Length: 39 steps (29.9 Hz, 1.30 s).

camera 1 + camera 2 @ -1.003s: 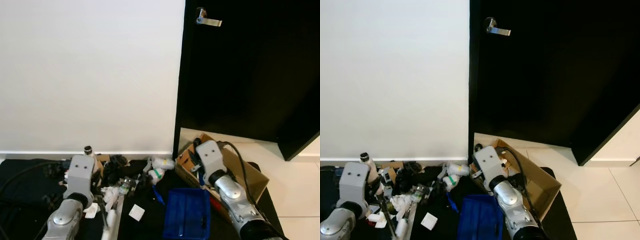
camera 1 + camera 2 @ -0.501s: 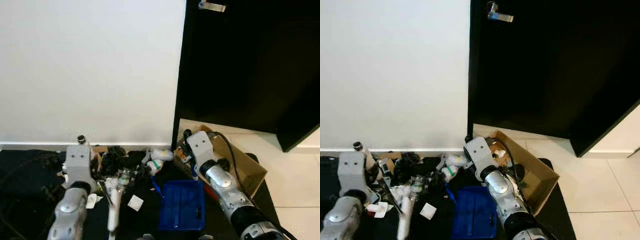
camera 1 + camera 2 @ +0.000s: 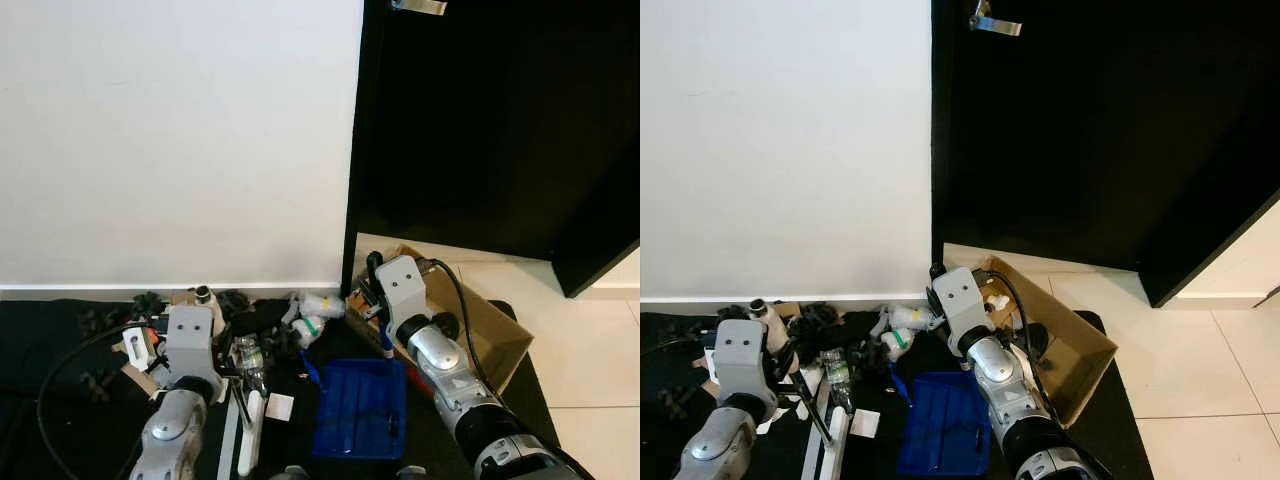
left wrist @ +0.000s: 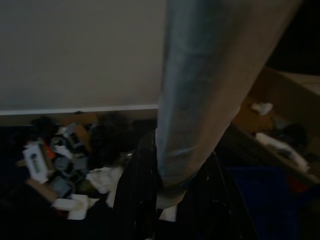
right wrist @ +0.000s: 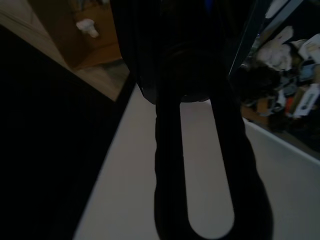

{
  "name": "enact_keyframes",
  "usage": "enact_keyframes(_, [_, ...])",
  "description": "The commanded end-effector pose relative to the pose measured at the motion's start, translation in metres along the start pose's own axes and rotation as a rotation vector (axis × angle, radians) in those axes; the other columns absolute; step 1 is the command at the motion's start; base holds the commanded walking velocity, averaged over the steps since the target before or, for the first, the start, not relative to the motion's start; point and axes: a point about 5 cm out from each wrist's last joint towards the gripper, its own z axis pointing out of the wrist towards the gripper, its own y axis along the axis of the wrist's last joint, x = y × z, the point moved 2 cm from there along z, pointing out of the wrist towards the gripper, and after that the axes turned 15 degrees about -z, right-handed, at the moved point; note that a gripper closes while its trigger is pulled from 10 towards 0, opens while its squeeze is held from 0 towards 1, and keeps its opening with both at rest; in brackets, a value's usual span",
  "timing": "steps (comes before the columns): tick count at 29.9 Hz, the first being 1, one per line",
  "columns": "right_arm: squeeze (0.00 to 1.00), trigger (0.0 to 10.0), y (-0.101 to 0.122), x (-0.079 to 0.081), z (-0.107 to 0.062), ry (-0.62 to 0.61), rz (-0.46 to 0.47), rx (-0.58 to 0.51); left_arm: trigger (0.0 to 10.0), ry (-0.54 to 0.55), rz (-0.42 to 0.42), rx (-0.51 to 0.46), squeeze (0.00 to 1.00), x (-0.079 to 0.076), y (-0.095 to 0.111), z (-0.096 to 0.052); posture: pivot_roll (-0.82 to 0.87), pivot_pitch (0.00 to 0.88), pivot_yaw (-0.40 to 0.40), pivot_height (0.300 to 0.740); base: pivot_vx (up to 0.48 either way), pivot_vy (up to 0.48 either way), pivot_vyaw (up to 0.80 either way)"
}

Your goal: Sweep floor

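A blue dustpan (image 3: 358, 410) lies on the black mat (image 3: 60, 330), its blue handle rising to my right gripper (image 3: 384, 340), which is shut on it beside the cardboard box. In the right wrist view the black fingers (image 5: 140, 55) close around a dark looped grip. My left gripper (image 4: 172, 195) is shut on the pale broom handle (image 4: 200, 95); the handle (image 3: 250, 432) slants down left of the dustpan. Mixed litter (image 3: 250, 325) of bottles, wrappers and paper lies along the wall base. A white paper scrap (image 3: 279, 406) rests between broom and dustpan.
An open cardboard box (image 3: 495, 335) with rubbish inside stands at the right, on the mat's edge. A black door (image 3: 500, 120) with a metal lever (image 3: 995, 24) fills the right. The white wall (image 3: 180, 140) is ahead, pale tiles (image 3: 600, 350) to the right. A black cable (image 3: 60, 370) loops at the left.
My left arm has moved right with the broom handle, closer to the dustpan and paper scrap. The view has dropped and shifted slightly. The right gripper keeps its hold on the dustpan.
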Motion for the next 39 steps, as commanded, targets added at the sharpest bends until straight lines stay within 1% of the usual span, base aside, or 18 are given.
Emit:
enact_keyframes(1, [0.0, 10.0, -0.013, 0.022, -0.005, 0.072, 0.074, 0.05, 10.0, -0.059, -0.074, 0.011, 0.0, -0.017, -0.003, 0.001, 0.13, 0.28, -0.001, 0.74, 0.0, 0.0, 0.0])
enact_keyframes(5, [0.0, 10.0, -0.014, 0.022, -0.006, 0.075, 0.06, 0.057, 10.0, -0.118, -0.099, -0.017, 0.0, -0.033, 0.007, 0.004, 0.14, 0.274, 0.0, 0.74, 0.0, 0.0, 0.0])
enact_keyframes(6, [0.0, 10.0, -0.014, 0.022, -0.006, 0.075, 0.06, 0.057, 10.0, -0.118, -0.099, -0.017, 0.0, -0.033, 0.007, 0.004, 0.14, 0.274, 0.0, 0.74, 0.0, 0.0, 0.0])
enact_keyframes(8, [0.0, 10.0, -0.014, 0.02, -0.005, 0.068, 0.06, 0.055, 10.0, -0.178, -0.12, -0.026, 0.0, -0.048, 0.014, 0.004, 0.14, 0.27, 0.003, 0.74, 0.0, 0.0, 0.0])
enact_keyframes(13, [0.0, 10.0, -0.014, 0.018, -0.005, 0.062, 0.061, 0.053, 10.0, -0.235, -0.121, -0.001, 0.0, -0.054, 0.013, -0.002, 0.14, 0.261, 0.006, 0.74, 0.0, 0.0, 0.0])
enact_keyframes(20, [0.0, 10.0, -0.016, 0.014, -0.007, 0.054, 0.065, 0.057, 10.0, -0.293, -0.134, 0.018, 0.0, -0.053, 0.022, -0.013, 0.14, 0.255, 0.009, 0.74, 0.0, 0.0, 0.0])
enact_keyframes(22, [0.0, 10.0, -0.018, 0.013, -0.008, 0.049, 0.067, 0.06, 10.0, -0.291, -0.131, -0.001, 0.0, -0.043, 0.037, -0.019, 0.15, 0.249, 0.013, 0.74, 0.0, 0.0, 0.0])
enact_keyframes(23, [0.0, 10.0, -0.018, 0.013, -0.008, 0.049, 0.067, 0.06, 10.0, -0.291, -0.131, -0.001, 0.0, -0.043, 0.037, -0.019, 0.15, 0.249, 0.013, 0.74, 0.0, 0.0, 0.0])
enact_keyframes(24, [0.0, 10.0, -0.019, 0.013, -0.008, 0.046, 0.071, 0.063, 10.0, -0.278, -0.141, -0.009, 0.0, -0.036, 0.044, -0.022, 0.16, 0.246, 0.015, 0.74, 0.0, 0.0, 0.0])
enact_keyframes(27, [0.0, 10.0, -0.021, 0.013, -0.009, 0.042, 0.075, 0.069, 10.0, -0.26, -0.118, -0.029, 0.0, -0.022, 0.06, -0.027, 0.16, 0.242, 0.017, 0.74, 0.0, 0.0, 0.0])
enact_keyframes(28, [0.0, 10.0, -0.02, 0.013, -0.009, 0.042, 0.075, 0.068, 10.0, -0.252, -0.088, -0.046, 0.0, -0.018, 0.067, -0.028, 0.16, 0.24, 0.019, 0.74, 0.0, 0.0, 0.0])
enact_keyframes(29, [0.0, 10.0, -0.02, 0.013, -0.009, 0.042, 0.075, 0.068, 10.0, -0.252, -0.088, -0.046, 0.0, -0.018, 0.067, -0.028, 0.16, 0.24, 0.019, 0.74, 0.0, 0.0, 0.0])
enact_keyframes(31, [0.0, 10.0, -0.02, 0.013, -0.008, 0.039, 0.077, 0.066, 10.0, -0.224, -0.007, -0.076, 0.0, -0.007, 0.08, -0.03, 0.16, 0.24, 0.02, 0.74, 0.0, 0.0, 0.0])
enact_keyframes(32, [0.0, 10.0, -0.02, 0.013, -0.008, 0.039, 0.077, 0.065, 10.0, -0.189, 0.063, -0.101, 0.0, 0.0, 0.088, -0.031, 0.16, 0.239, 0.023, 0.74, 0.0, 0.0, 0.0])
enact_keyframes(33, [0.0, 10.0, -0.02, 0.013, -0.008, 0.039, 0.077, 0.065, 10.0, -0.189, 0.063, -0.101, 0.0, 0.0, 0.088, -0.031, 0.16, 0.239, 0.023, 0.74, 0.0, 0.0, 0.0])
enact_keyframes(36, [0.0, 10.0, -0.021, 0.012, -0.009, 0.035, 0.076, 0.065, 10.0, -0.066, 0.208, -0.161, 0.0, 0.025, 0.107, -0.032, 0.17, 0.244, 0.022, 0.74, 0.0, 0.0, 0.0])
enact_keyframes(38, [0.0, 10.0, -0.021, 0.012, -0.009, 0.035, 0.076, 0.065, 10.0, -0.066, 0.208, -0.161, 0.0, 0.025, 0.107, -0.032, 0.17, 0.244, 0.022, 0.74, 0.0, 0.0, 0.0])
enact_keyframes(39, [0.0, 10.0, -0.021, 0.012, -0.01, 0.036, 0.076, 0.066, 10.0, -0.039, 0.218, -0.164, 0.0, 0.031, 0.108, -0.03, 0.17, 0.247, 0.019, 0.74, 0.0, 0.0, 0.0])
